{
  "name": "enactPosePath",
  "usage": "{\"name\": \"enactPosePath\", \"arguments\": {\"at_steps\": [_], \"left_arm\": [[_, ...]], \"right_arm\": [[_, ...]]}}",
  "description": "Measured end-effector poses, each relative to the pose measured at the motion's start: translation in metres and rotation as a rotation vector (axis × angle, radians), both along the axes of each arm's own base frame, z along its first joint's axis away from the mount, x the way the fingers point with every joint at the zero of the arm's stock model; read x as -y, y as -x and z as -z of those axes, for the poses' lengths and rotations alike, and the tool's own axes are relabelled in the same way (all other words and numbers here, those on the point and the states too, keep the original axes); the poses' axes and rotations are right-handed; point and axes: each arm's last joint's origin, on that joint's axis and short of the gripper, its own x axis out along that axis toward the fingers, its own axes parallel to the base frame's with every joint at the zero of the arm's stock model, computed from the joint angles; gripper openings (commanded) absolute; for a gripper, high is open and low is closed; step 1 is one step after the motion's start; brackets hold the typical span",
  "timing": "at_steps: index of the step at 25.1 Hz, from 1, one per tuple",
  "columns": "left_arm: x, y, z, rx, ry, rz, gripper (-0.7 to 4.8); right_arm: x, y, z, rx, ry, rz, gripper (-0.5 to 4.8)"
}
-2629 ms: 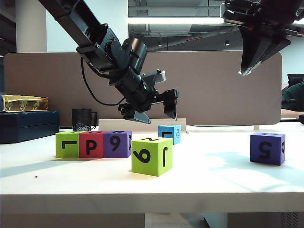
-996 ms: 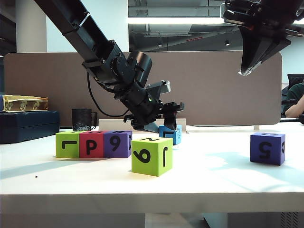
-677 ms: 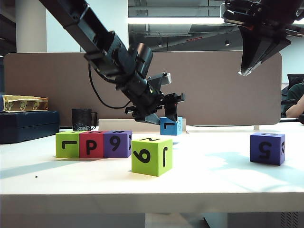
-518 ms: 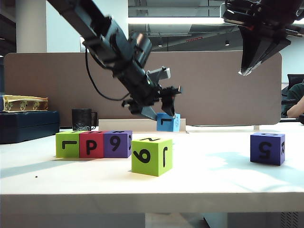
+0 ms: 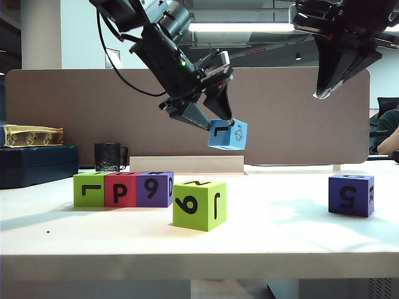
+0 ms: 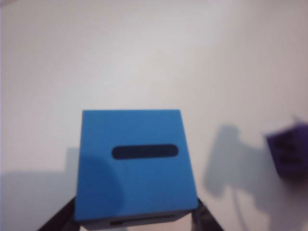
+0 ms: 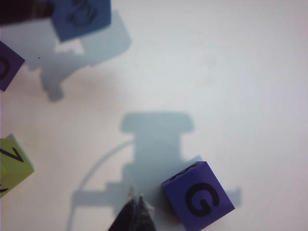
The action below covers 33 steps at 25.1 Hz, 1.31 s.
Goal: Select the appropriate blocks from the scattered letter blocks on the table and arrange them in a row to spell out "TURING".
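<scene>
Left pincer (image 5: 218,121) pinches the light blue foam cube (image 5: 227,134), held in the air above the white surface (image 5: 280,224), centre. Right pincer (image 7: 135,202) hangs high at right, tips pressed together, above the purple foam "G" cube (image 7: 198,196).
</scene>
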Motion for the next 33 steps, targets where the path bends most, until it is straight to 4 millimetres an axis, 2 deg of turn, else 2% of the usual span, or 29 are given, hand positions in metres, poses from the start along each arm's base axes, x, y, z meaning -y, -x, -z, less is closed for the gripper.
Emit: {"name": "enactPosePath", "arguments": {"at_steps": [6,11,17,29,33], "left_arm": [[-0.01,0.02,0.011,-0.114,-0.168,0.189,2.77],[-0.011,0.029,0.014,-0.121,-0.146,0.408,2.77],[-0.011,0.028,0.014,-0.053,-0.159,0.476,2.77],[-0.003,0.013,0.055,0.031,-0.217,0.618,2.77],[-0.002,0.01,0.062,0.035,-0.218,0.618,2.77]], "right_arm": [[0.0,0.001,0.001,-0.018,0.006,0.0,-0.01],[0.0,0.001,0.001,-0.018,0.006,0.0,-0.01],[0.0,0.001,0.001,-0.019,0.007,0.0,-0.01],[0.001,0.002,0.002,-0.025,0.009,0.0,-0.01],[0.001,0.002,0.002,-0.025,0.009,0.0,-0.01]]}}
